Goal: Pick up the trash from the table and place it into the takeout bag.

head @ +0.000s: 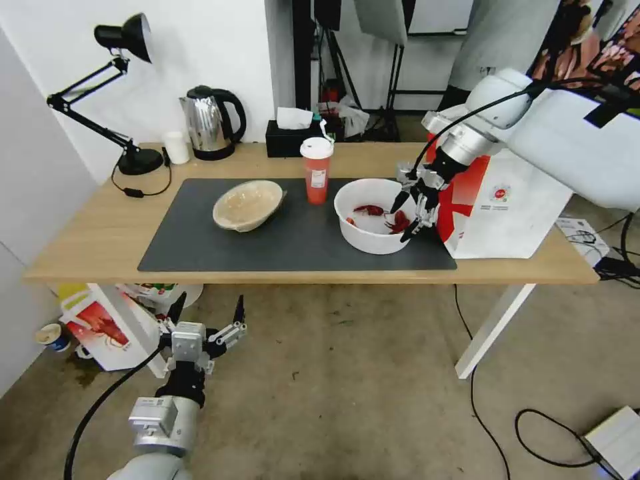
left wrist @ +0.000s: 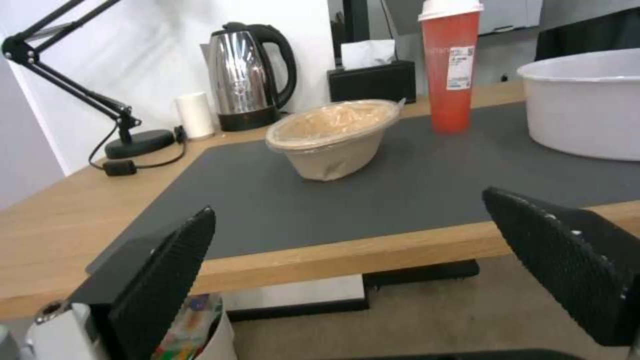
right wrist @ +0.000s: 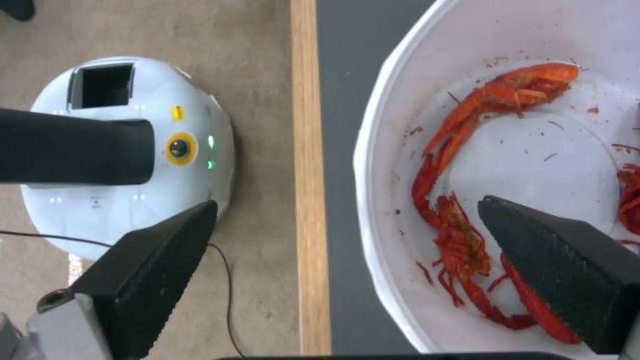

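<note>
On the table's (head: 87,240) dark mat stand the trash items: a beige shallow bowl (head: 248,205), a red drink cup (head: 316,170) with a white lid, and a white bowl (head: 372,215) holding red crayfish shells (right wrist: 460,235). The takeout bag (head: 507,213), white with red sides, stands at the table's right end. My right gripper (head: 400,225) hangs open above the white bowl's rim (right wrist: 373,165), one finger over its inside. In front of the table's front edge, my left gripper (head: 208,307) waits open, facing the beige bowl (left wrist: 333,135), the cup (left wrist: 452,65) and the white bowl (left wrist: 587,100).
At the table's back stand a black desk lamp (head: 127,100), a steel kettle (head: 210,123), a small white cup (head: 177,147) and a black tissue box (head: 291,137). A smaller red-and-white bag (head: 100,327) sits under the table's left end. Cables lie on the floor at right.
</note>
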### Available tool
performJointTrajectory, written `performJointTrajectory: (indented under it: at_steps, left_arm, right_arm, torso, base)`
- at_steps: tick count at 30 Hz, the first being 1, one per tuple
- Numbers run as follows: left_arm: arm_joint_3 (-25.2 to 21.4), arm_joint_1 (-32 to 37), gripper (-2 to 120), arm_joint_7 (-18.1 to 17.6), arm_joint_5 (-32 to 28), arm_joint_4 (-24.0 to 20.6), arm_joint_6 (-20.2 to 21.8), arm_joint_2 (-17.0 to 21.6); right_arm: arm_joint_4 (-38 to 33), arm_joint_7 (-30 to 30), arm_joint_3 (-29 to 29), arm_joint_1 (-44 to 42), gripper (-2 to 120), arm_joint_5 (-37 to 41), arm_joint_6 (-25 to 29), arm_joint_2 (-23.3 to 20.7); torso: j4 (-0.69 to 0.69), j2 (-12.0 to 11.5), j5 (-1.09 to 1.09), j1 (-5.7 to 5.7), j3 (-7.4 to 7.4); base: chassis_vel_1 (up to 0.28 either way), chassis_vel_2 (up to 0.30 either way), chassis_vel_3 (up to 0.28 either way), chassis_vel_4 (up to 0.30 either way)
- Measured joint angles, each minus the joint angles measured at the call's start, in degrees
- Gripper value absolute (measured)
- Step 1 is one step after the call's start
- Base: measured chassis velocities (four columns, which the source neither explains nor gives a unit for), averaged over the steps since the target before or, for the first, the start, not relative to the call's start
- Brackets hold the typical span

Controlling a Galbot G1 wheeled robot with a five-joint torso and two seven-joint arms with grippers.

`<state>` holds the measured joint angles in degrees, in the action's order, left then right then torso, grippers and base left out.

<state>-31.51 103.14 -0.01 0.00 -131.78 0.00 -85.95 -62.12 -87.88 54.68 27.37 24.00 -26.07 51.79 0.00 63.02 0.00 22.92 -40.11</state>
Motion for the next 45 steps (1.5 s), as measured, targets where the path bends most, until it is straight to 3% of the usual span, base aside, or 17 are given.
performJointTrajectory:
  at_steps: [39, 45]
  left_arm:
    - [0.0, 0.0, 100, 0.0, 0.0, 0.0, 0.0, 0.0]
    - [0.0, 0.0, 100, 0.0, 0.0, 0.0, 0.0, 0.0]
  right_arm:
    - [1.6, 0.0, -2.6, -4.1, 100, -4.1, 0.5, 2.3]
    - [2.3, 0.0, -3.5, -5.1, 82, -5.1, 0.8, 2.6]
  torso:
    - [0.00, 0.0, 0.00, 0.00, 0.00]
    - [0.00, 0.0, 0.00, 0.00, 0.00]
  base:
    - [0.000, 0.000, 0.000, 0.000]
    - [0.000, 0.000, 0.000, 0.000]
